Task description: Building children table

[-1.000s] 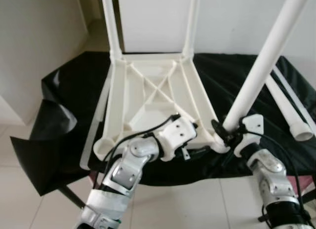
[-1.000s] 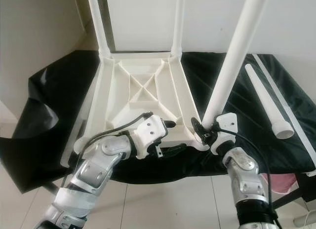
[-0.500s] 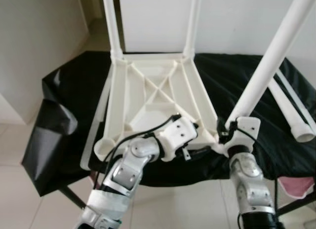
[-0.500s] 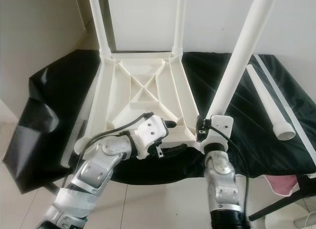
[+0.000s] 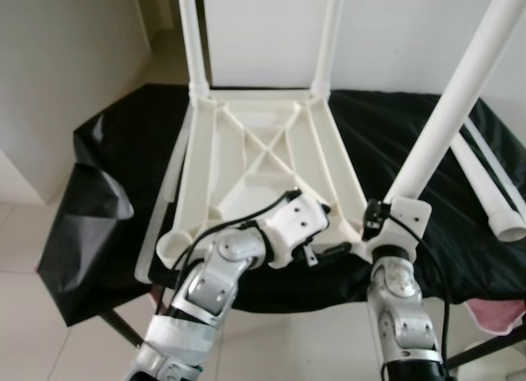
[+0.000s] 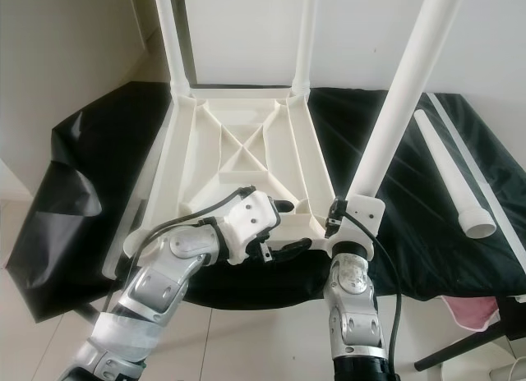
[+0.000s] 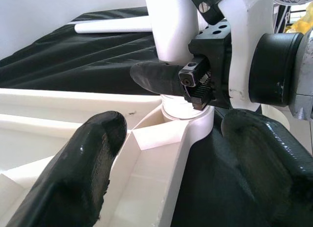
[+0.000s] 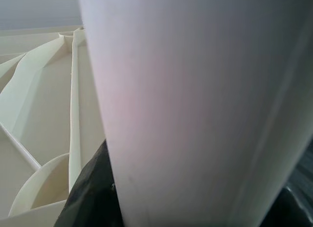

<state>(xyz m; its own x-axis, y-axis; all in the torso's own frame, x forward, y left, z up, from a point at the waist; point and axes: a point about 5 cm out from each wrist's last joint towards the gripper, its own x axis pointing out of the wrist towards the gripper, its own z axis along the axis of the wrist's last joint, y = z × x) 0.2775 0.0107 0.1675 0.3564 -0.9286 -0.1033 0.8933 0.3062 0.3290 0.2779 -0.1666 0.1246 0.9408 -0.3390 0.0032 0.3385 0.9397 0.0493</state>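
The white plastic table top (image 5: 246,151) lies upside down on a black-covered table, with two white legs (image 5: 187,36) standing in its far corners. My right gripper (image 5: 380,217) is shut on a third white leg (image 5: 448,118) near its lower end. That leg leans up to the right, and its foot sits at the near right corner socket (image 7: 188,114). My left gripper (image 5: 325,248) is open around the top's near rim beside that corner, one finger (image 7: 93,153) inside the rim and the other outside. The near left socket (image 5: 174,243) holds nothing.
Another loose white leg (image 6: 452,172) lies on the black cloth (image 5: 107,176) at the right. The cloth hangs off the table's left side. A pink item (image 5: 497,315) shows below the table at the right, and a white wall stands behind.
My right arm has swung in from the right to stand under the leg. The leg's foot has stayed at the corner socket. The left gripper has stayed put.
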